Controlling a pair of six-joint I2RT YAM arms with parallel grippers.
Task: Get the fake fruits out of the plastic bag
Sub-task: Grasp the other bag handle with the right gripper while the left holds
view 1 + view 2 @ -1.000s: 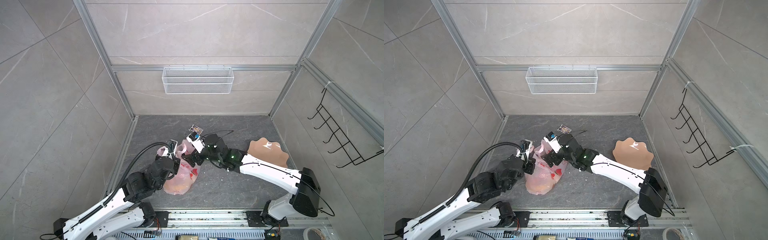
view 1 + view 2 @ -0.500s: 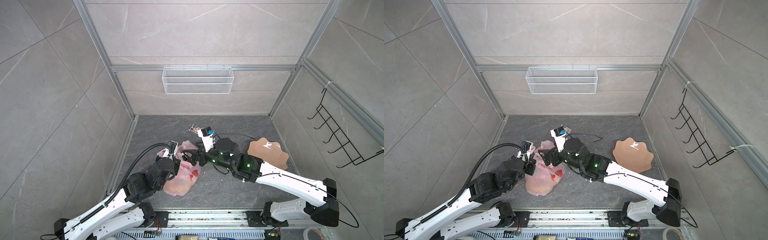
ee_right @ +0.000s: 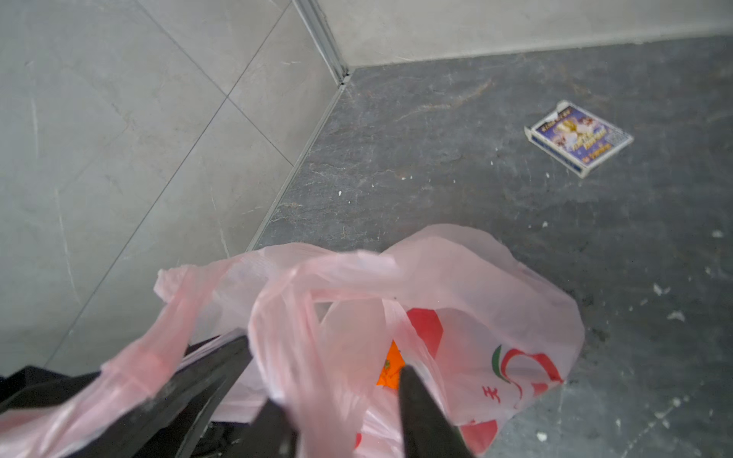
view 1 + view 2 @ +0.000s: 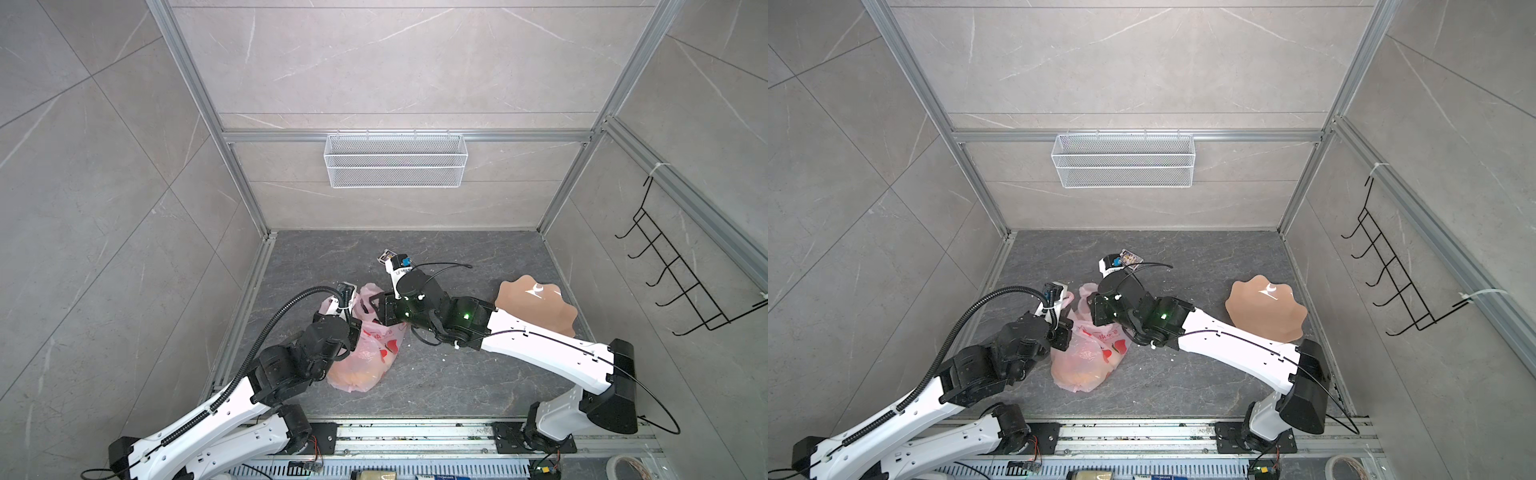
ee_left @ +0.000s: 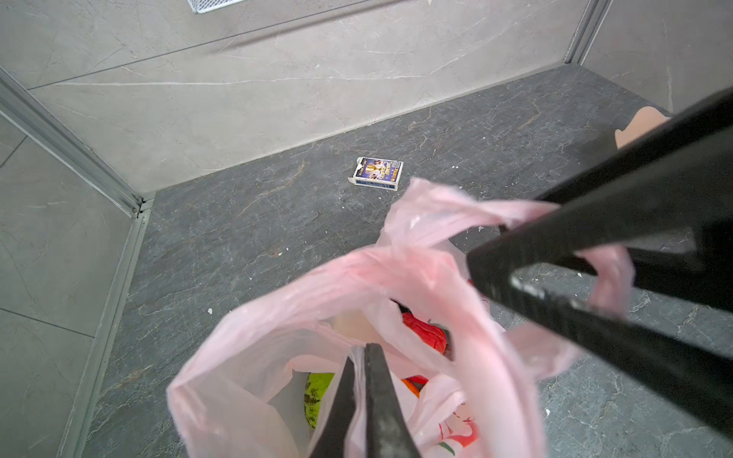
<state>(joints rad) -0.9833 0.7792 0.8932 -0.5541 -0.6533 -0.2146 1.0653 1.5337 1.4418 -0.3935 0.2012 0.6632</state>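
The pink plastic bag (image 4: 365,357) (image 4: 1088,357) lies slumped on the dark stone-look floor (image 4: 457,374), left of centre and toward the near edge, with its mouth and handles turned toward the far side. Both grippers meet at that mouth.

The left gripper (image 5: 363,349) (image 4: 351,326) reaches in from the near left. Its fingers are pressed together on a fold of the bag's rim, pinching the thin film and holding the mouth up.

The right gripper (image 3: 325,355) (image 4: 376,309) comes across from the right. Its fingers stand on either side of a handle loop with a gap between them. The wrist view is blurred, so I cannot tell whether they clamp the plastic.

The fake fruits sit inside the bag, just below both sets of fingertips — a red fruit (image 5: 424,329), a green fruit (image 5: 317,392) and an orange fruit (image 3: 390,368) show through the opening. None touches a finger, as far as the views show. More orange shows through the film at the bag's near end in both top views.

A playing-card box (image 5: 377,172) (image 3: 579,137) lies flat on the floor beyond the bag, apart from it. A peach scalloped plate (image 4: 536,307) (image 4: 1262,307) sits well to the right.
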